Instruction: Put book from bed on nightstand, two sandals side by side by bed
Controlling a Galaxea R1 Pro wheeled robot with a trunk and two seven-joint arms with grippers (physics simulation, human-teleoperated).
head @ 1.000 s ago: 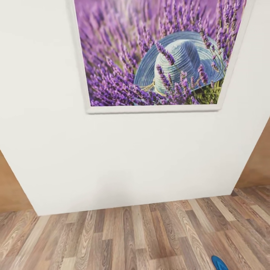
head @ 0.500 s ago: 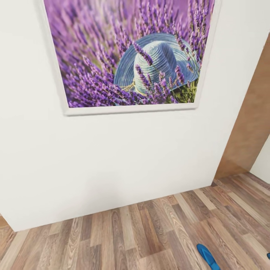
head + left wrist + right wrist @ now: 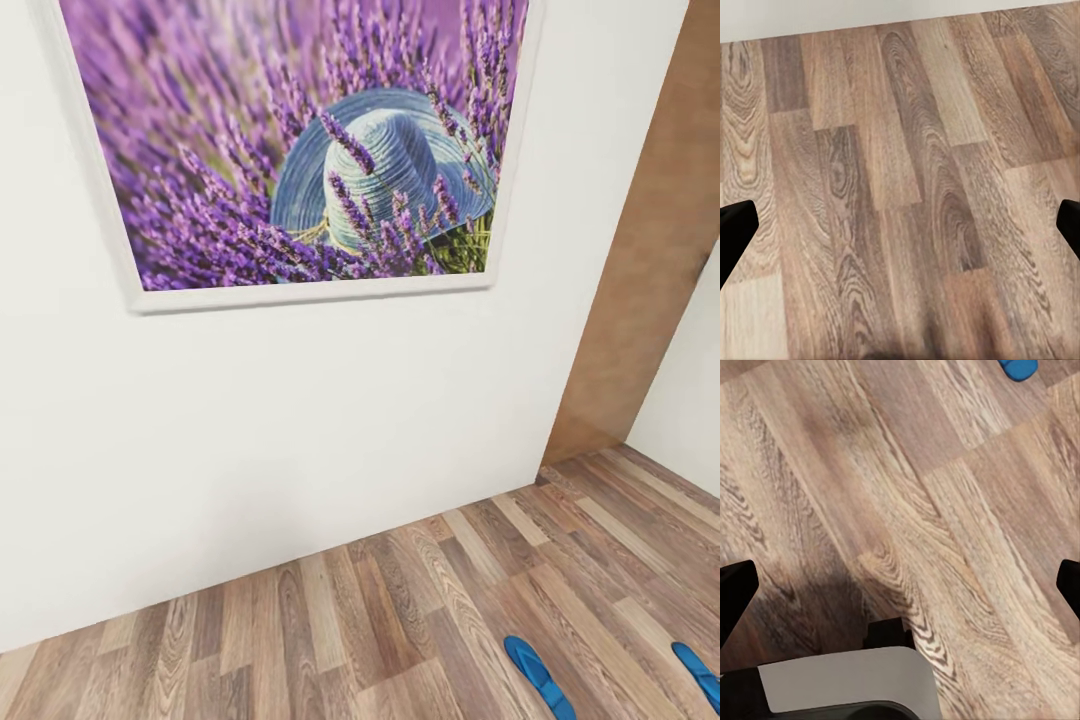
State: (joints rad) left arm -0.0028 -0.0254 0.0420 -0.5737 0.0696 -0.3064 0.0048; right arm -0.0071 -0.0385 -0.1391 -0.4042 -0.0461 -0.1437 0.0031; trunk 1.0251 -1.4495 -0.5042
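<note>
Two blue sandals (image 3: pixel 538 677) (image 3: pixel 698 675) lie apart on the brown wood floor (image 3: pixel 400 620), near a white wall (image 3: pixel 300 430) with a big lavender picture (image 3: pixel 290 150). The right wrist view shows one blue tip (image 3: pixel 1019 368). Both tools (image 3: pixel 900 225) (image 3: pixel 900 585) are spread wide, holding nothing.

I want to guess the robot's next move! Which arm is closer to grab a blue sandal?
Probably the right. Both sandals lie on the floor toward the robot's right, and the right claw, open, already sees a blue tip. The left claw sees bare floor.
</note>
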